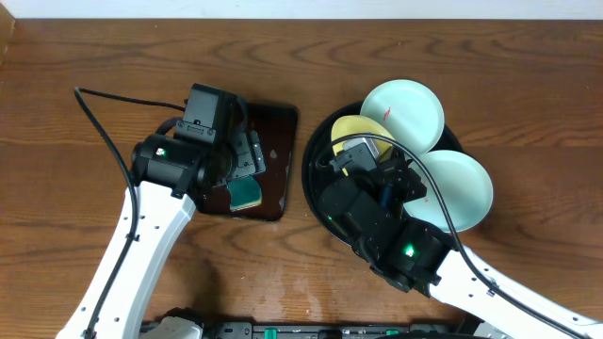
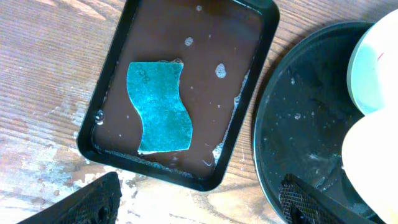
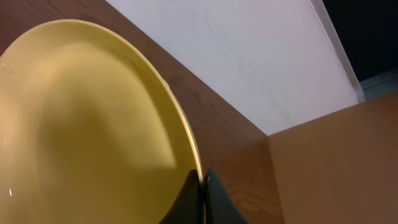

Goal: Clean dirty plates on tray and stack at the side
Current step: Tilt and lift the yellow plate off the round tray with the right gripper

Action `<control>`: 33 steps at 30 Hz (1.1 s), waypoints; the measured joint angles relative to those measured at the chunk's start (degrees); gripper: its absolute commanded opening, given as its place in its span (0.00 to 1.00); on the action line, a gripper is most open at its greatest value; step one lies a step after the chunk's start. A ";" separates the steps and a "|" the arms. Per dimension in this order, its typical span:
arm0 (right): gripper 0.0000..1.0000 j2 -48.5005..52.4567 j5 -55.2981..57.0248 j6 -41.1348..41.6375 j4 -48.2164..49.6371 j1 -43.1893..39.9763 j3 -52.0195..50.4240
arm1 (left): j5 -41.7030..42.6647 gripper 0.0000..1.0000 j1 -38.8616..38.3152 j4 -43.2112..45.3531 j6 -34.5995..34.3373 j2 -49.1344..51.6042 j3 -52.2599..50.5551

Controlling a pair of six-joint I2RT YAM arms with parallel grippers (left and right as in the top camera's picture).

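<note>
The large round black tray [image 1: 316,184] sits right of centre, and its speckled floor shows in the left wrist view [image 2: 298,124]. Two pale mint plates [image 1: 403,111] [image 1: 459,188] lie on it, one with a red smear. My right gripper [image 3: 203,177] is shut on the rim of the pale yellow plate [image 3: 81,130], holding it tilted up over the tray; overhead the plate [image 1: 358,132] shows partly behind the arm. My left gripper [image 2: 199,202] is open and empty, above the small dark tray's near edge. The teal sponge [image 2: 158,109] lies in that tray.
The smaller rectangular dark tray [image 1: 278,160] has a brown floor with scattered water drops and stands left of the round tray. Wet, pale patches mark the wood [image 2: 43,162] near it. A wall and a brown board show behind the yellow plate.
</note>
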 measured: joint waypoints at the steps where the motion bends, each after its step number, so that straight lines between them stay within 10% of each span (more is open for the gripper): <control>1: 0.01 0.00 0.07 -0.04 0.00 0.00 0.00 | 0.00 0.82 0.00 0.00 0.00 0.00 0.00; 33: 0.01 8.68 0.09 -5.44 9.16 -5.16 0.00 | 0.00 0.82 0.00 0.00 0.00 0.00 0.00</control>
